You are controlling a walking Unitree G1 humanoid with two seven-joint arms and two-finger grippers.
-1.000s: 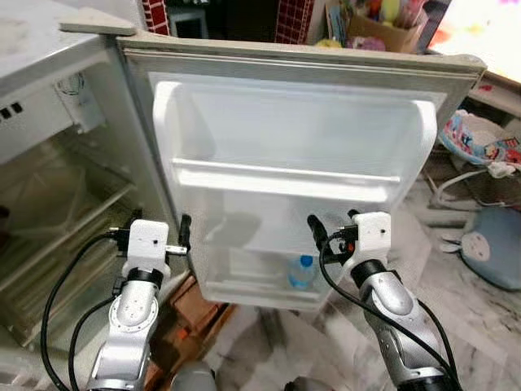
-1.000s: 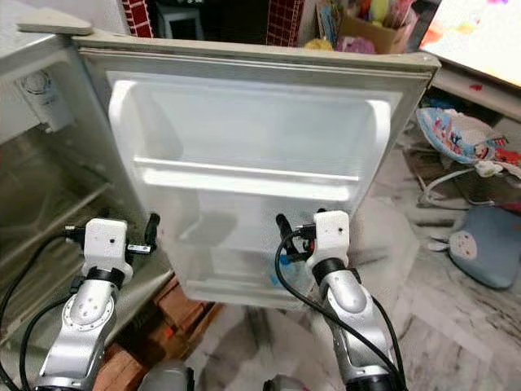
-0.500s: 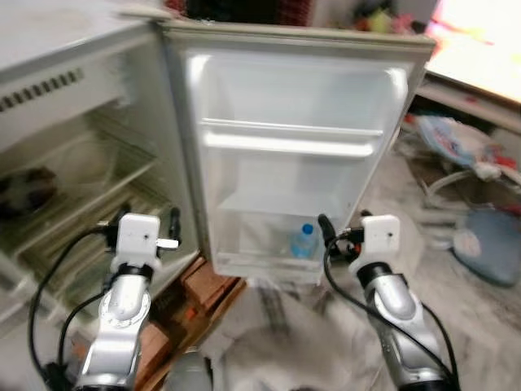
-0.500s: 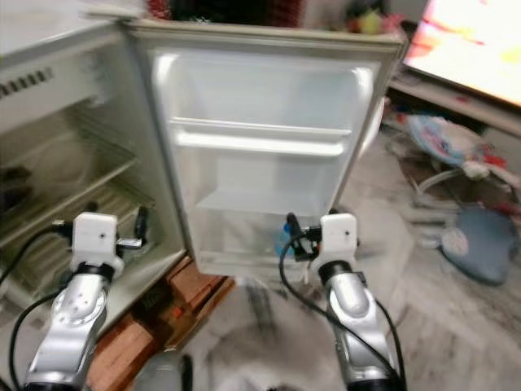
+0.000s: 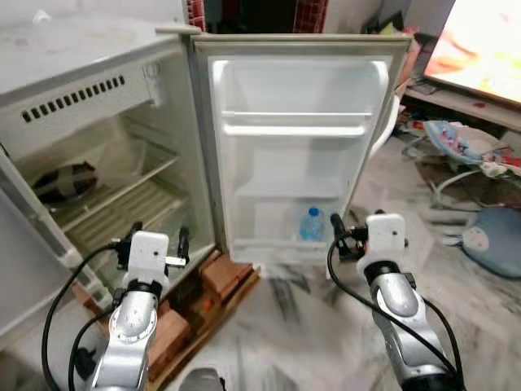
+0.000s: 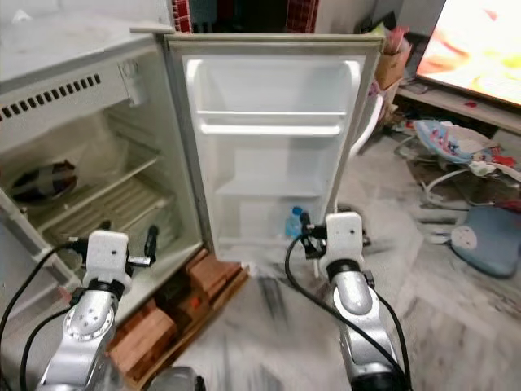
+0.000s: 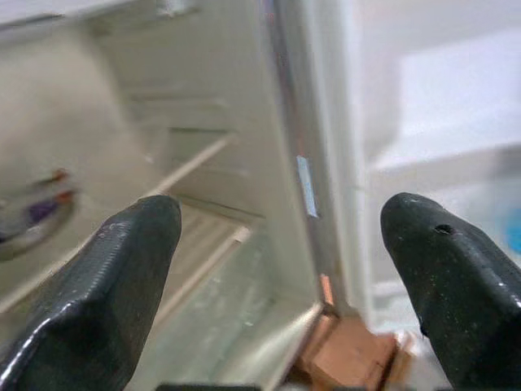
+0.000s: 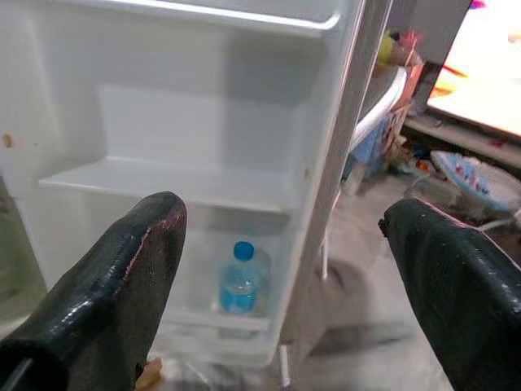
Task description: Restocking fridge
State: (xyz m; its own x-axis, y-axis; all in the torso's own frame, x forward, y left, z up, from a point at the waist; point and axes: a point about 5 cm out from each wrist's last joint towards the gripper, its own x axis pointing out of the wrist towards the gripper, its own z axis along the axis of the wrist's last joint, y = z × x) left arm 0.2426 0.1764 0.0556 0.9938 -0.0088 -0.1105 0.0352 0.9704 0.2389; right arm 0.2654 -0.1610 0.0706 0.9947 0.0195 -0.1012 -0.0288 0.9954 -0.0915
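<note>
Fridge: I face the small white fridge [image 5: 98, 90], its door [image 5: 301, 138] swung fully open so both cavity and door racks can be reached.
Stock: one clear plastic water bottle with a blue cap [image 5: 312, 224] stands upright in the door's lowest rack, where tall items sit best.
Left gripper [image 5: 155, 243]: raised level before the cavity's wire shelves, black fingers spread wide, holding nothing.
Right gripper [image 5: 348, 236]: raised just short of the door's lower rack, near the bottle, fingers equally wide, empty; I judge both are staged for a next item.
Inside: a dark rounded object [image 5: 63, 177] lies on the upper shelf; I cannot tell what it is.
Obstacles: reddish-brown bricks [image 5: 220, 281] prop the fridge base below my left arm; a blue cushion [image 5: 496, 244] and patterned baby bouncer [image 5: 476, 151] clutter the marble floor [image 5: 285, 326] to my right.
</note>
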